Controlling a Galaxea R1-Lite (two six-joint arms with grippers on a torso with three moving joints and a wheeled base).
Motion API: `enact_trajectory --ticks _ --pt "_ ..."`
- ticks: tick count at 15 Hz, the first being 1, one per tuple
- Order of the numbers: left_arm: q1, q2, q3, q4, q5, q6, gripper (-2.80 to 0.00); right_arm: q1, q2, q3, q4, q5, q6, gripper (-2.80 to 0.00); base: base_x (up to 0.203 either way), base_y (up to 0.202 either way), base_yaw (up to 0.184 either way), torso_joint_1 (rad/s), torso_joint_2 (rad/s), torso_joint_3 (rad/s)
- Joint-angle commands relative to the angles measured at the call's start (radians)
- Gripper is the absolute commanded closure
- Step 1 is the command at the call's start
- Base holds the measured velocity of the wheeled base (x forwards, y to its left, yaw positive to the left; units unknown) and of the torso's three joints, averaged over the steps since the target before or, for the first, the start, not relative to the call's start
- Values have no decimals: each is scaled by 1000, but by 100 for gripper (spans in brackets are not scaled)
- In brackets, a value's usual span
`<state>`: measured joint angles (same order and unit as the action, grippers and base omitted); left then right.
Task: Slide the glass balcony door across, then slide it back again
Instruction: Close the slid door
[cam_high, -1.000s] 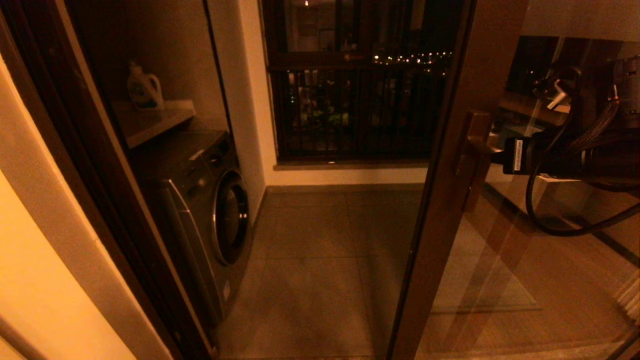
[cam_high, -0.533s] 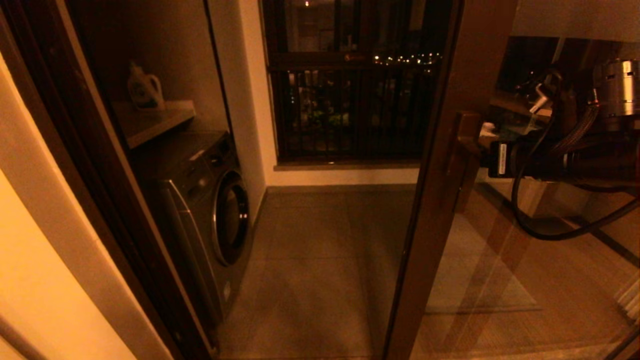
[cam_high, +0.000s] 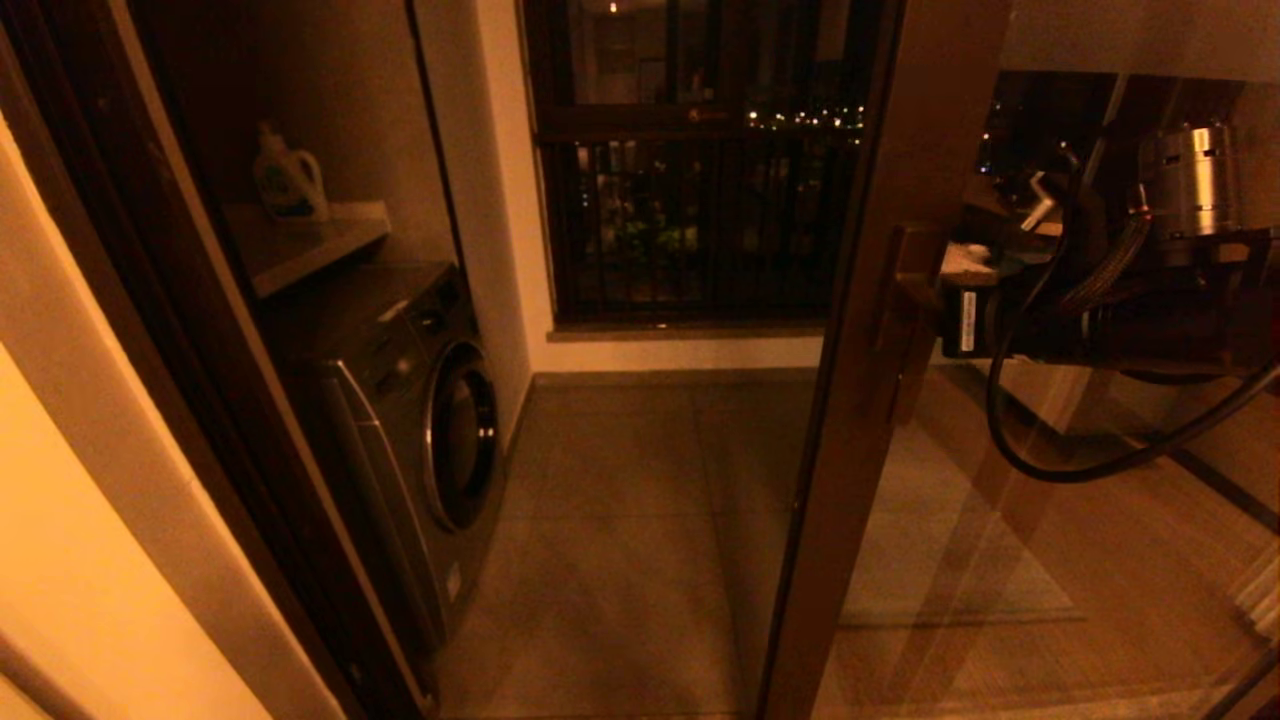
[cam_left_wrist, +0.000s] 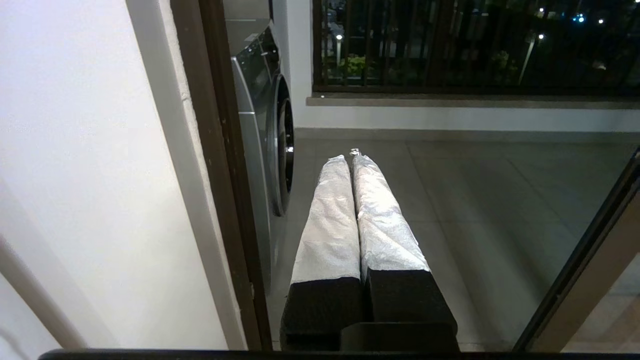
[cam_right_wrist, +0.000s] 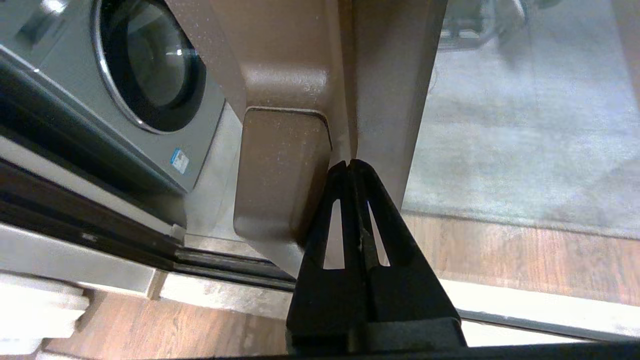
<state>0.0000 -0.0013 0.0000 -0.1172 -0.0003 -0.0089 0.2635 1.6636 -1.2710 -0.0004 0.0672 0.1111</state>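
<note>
Shifted leftward since earlier frames: glass balcony door (cam_high: 880, 400) and right gripper (cam_right_wrist: 350, 167), door stile now right of frame centre in head view. Blocky brown metal handle (cam_right_wrist: 282, 175) seen beside right gripper; black triangular fingers pressed together, tips wedged between handle and stile. Left gripper (cam_left_wrist: 351, 157) held low centre, crinkled silver-wrapped fingers closed together, nothing gripped. Grey washing machine (cam_high: 420, 400) at left; detergent jug (cam_high: 288, 178) on shelf (cam_high: 320, 240) above.

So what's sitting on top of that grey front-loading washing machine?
Above the grey washing machine a pale shelf holds one white detergent jug. The machine's own top beneath it is shadowed, unclear.
</note>
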Motion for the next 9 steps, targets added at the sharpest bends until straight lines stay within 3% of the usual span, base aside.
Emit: enact_trajectory --ticks 1,9 --pt "0 1 40 -1 0 0 0 25 13 -13 -6 -6 1 0 0 0 0 0 0 0" --pt "0 1 40 -1 0 0 0 93 34 -39 -5 -33 1 0 0 0 0 0 0 0"
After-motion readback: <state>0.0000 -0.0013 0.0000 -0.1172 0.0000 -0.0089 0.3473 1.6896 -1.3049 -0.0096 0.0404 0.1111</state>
